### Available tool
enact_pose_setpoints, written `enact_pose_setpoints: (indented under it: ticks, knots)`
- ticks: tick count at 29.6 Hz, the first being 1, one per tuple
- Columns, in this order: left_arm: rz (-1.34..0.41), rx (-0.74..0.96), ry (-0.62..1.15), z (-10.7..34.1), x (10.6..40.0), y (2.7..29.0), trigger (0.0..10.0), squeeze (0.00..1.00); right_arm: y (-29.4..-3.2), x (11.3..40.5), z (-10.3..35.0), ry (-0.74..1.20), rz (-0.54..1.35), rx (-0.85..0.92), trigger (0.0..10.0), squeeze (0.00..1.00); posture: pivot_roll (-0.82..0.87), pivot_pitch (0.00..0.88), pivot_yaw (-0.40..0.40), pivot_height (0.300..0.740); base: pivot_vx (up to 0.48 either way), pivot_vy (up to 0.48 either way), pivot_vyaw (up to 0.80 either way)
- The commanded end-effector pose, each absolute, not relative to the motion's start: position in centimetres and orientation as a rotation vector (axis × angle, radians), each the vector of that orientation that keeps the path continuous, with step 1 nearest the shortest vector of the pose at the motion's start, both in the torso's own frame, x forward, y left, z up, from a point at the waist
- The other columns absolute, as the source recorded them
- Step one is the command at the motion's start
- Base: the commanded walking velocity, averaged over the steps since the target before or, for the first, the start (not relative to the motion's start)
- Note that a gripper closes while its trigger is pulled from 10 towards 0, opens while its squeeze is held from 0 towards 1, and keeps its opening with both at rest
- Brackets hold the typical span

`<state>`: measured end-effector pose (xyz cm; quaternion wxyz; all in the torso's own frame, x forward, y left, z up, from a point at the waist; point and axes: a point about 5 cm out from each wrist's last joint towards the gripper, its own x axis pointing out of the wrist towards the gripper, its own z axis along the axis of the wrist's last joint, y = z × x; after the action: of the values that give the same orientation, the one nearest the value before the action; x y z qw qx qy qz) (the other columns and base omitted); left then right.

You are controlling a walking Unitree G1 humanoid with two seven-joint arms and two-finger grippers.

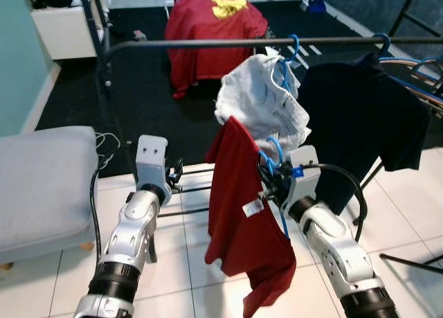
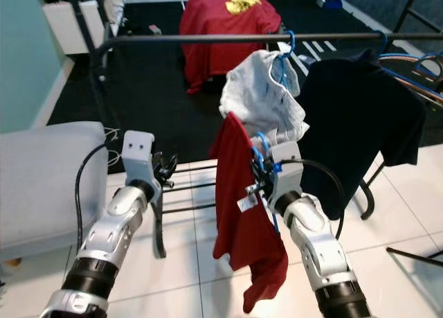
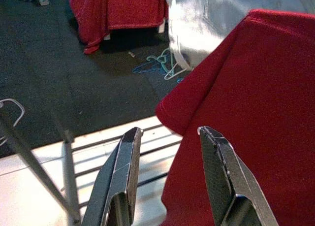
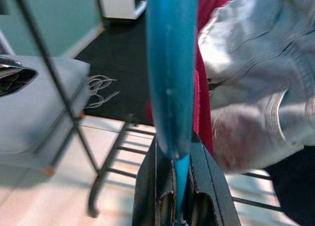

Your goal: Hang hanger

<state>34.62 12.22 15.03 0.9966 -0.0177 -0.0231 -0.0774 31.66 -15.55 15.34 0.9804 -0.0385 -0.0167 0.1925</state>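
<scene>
White tile lies under me, meeting a dark carpet [image 1: 152,117] further out, with a teal wall [image 1: 17,55] at far left. Below that wall sits a grey cushion [image 1: 41,183]. A black rack [image 1: 208,43] runs its rail across in front of me, from its post on the left over to the right.

My left gripper [image 3: 170,174] is raised just left of a red shirt [image 1: 242,221], its fingers [image 3: 120,179] spread with nothing between them; the shirt's shoulder is close beside one finger, and I cannot tell if they touch.

That red shirt hangs from a blue hanger [image 4: 170,73], which my right gripper [image 4: 179,196] pinches tight, the fingers pressed on the thin blue stem. The hanger's hook [image 1: 273,152] sits below the rail, not on it.

Behind the shirt, pale jeans [image 1: 263,103] hang from the rail on another blue hanger [image 1: 291,51]. Right of them a black shirt [image 1: 363,124] hangs on the rail too. Beyond the rail a red cloth with a yellow cloth on it is draped over something on the carpet, and a few loose hangers [image 3: 160,66] lie on the carpet.
</scene>
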Motion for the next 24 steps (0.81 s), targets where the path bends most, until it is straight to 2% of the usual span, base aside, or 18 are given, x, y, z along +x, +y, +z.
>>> enact_pose_setpoints:
  ticks: [1, 3, 20, 21, 24]
  knots:
    - [-0.128, -0.035, -0.017, 14.1, 34.5, 13.1, 10.0, 0.0, -14.8, 31.8, 16.5, -0.096, 0.413, -0.084, 10.0, 0.0, -0.07, 0.157, -0.025, 0.74, 0.398, 0.0, 0.74]
    - [-0.128, -0.036, -0.019, 14.1, 34.5, 13.1, 10.0, 0.0, -14.8, 31.8, 16.5, -0.098, 0.418, -0.09, 10.0, 0.0, -0.07, 0.156, -0.025, 0.74, 0.394, 0.0, 0.68]
    - [-0.116, -0.045, -0.002, 13.2, 34.2, 13.6, 10.0, 0.0, -15.0, 31.8, 17.4, -0.132, 0.436, -0.081, 10.0, 0.0, -0.06, 0.137, -0.016, 0.74, 0.396, 0.0, 0.0]
    - [-0.137, -0.037, -0.009, 13.4, 34.2, 13.4, 10.0, 0.0, -14.8, 31.8, 17.5, -0.135, 0.448, -0.097, 10.0, 0.0, -0.07, 0.091, -0.006, 0.74, 0.394, 0.0, 0.0]
    - [-0.2, -0.018, -0.057, 14.5, 34.3, 12.5, 10.0, 0.0, -14.8, 31.9, 18.7, -0.174, 0.465, -0.128, 10.0, 0.0, -0.07, 0.117, -0.015, 0.74, 0.384, 0.0, 0.0]
